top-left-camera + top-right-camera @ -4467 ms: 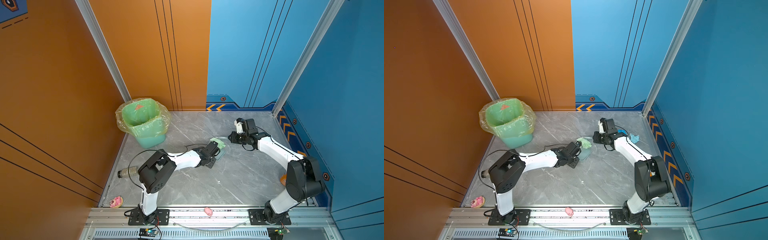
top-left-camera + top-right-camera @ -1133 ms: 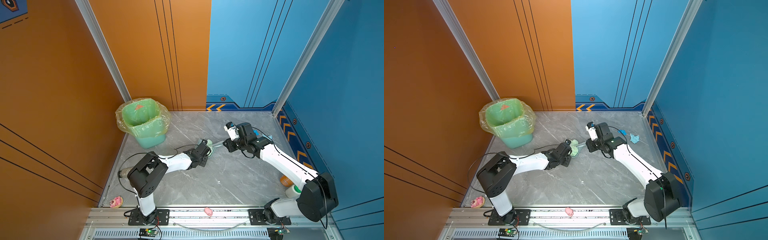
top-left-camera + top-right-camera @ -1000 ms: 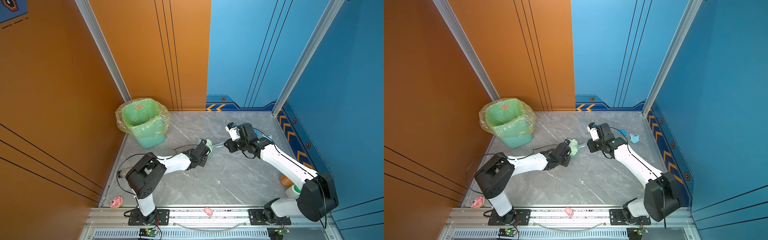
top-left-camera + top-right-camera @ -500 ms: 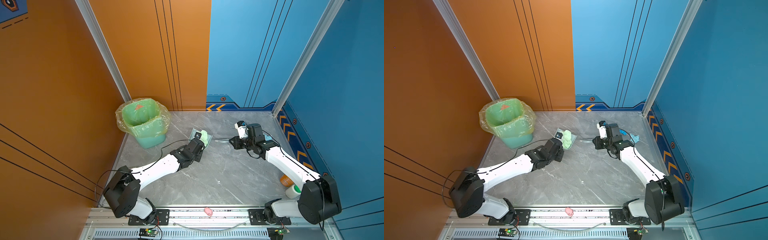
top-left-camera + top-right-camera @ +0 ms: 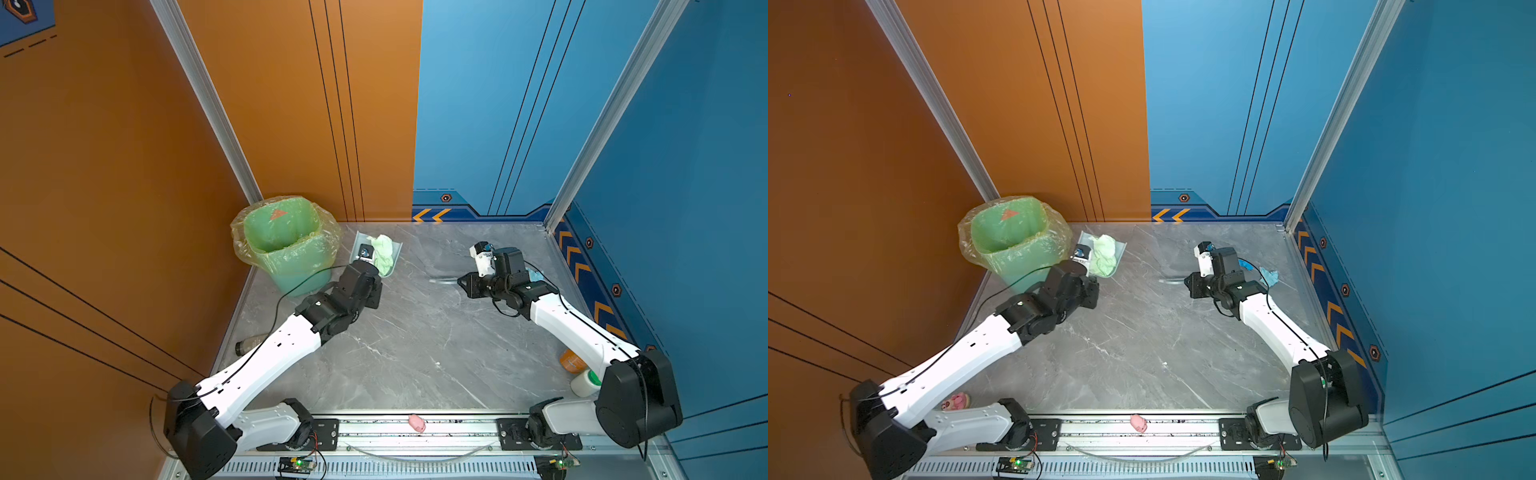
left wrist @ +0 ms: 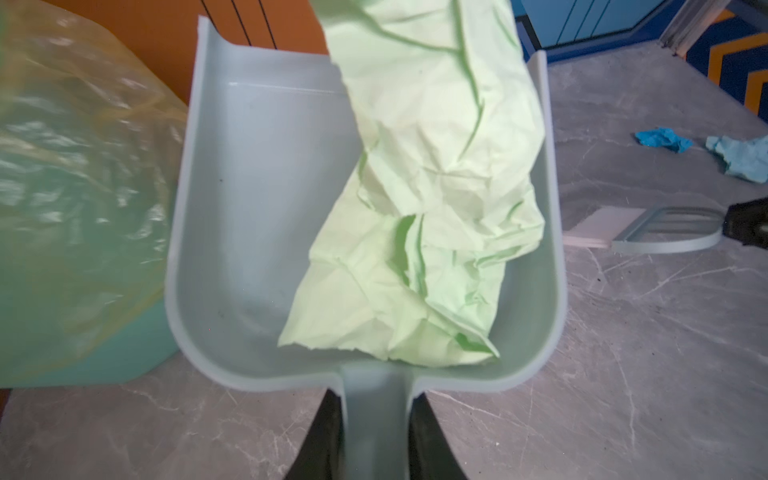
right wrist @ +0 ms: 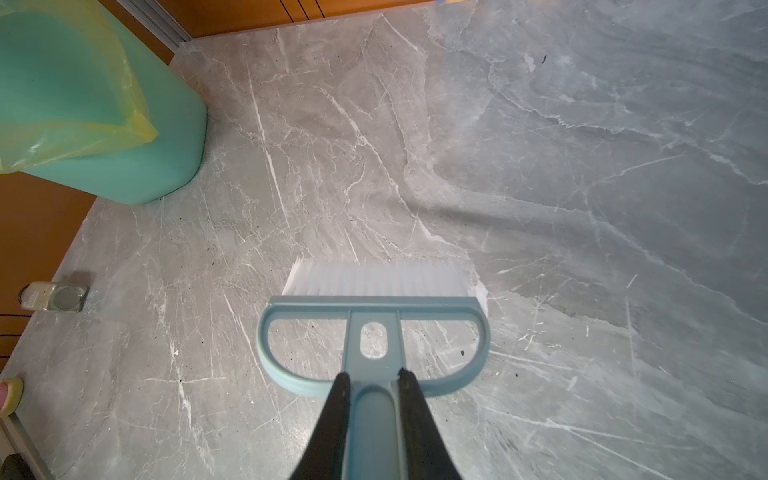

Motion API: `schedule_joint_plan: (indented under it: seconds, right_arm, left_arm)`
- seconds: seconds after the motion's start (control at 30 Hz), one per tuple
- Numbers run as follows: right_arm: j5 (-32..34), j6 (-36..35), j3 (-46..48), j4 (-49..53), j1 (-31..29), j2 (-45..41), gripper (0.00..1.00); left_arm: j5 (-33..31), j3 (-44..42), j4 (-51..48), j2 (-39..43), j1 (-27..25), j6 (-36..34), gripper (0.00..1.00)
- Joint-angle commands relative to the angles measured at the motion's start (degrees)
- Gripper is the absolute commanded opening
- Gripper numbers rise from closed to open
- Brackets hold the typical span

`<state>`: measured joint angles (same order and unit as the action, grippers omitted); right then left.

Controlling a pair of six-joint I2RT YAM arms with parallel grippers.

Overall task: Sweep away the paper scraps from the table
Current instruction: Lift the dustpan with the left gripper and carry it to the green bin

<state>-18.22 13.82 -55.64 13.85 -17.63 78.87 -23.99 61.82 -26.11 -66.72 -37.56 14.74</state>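
My left gripper (image 6: 376,399) is shut on the handle of a grey-blue dustpan (image 6: 257,199). It holds the pan just right of the green lined bin (image 5: 286,245), as both top views show. A crumpled pale green paper scrap (image 6: 432,187) lies in the pan, also visible in a top view as the same green scrap (image 5: 1104,252). My right gripper (image 7: 372,380) is shut on the handle of a blue brush (image 7: 374,309), whose white bristles point at the table (image 5: 415,353). A blue scrap (image 6: 664,139) and a light blue scrap (image 6: 744,158) lie on the table beside the right wrist. An orange-red scrap (image 5: 277,214) is in the bin.
A pink pig toy (image 5: 417,423) sits on the front rail, and another pink toy (image 5: 956,402) lies at the front left. A small bottle (image 5: 249,345) lies by the left edge. An orange container (image 5: 571,360) and a white one (image 5: 584,382) stand behind the right arm.
The left arm has stretched out and carried the dustpan with the green scrap from mid-table to the bin's side. The right gripper has drawn the brush back to the right.
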Motion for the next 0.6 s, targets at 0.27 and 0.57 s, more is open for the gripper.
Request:
schedule_joint_plan:
  seconds: [0.27, 0.57]
  right_arm:
    - [0.2, 0.0, 0.6, -1.5, -1.2, 2.7, 0.0]
    - [-0.2, -0.3, 0.6, -2.2, -1.5, 4.0, 0.0]
  left_arm:
    - [4.3, 8.6, -10.8, 4.9, 12.2, -2.5, 0.0]
    - [5.1, 15.5, -14.6, 2.6, 18.4, -5.0, 0.0]
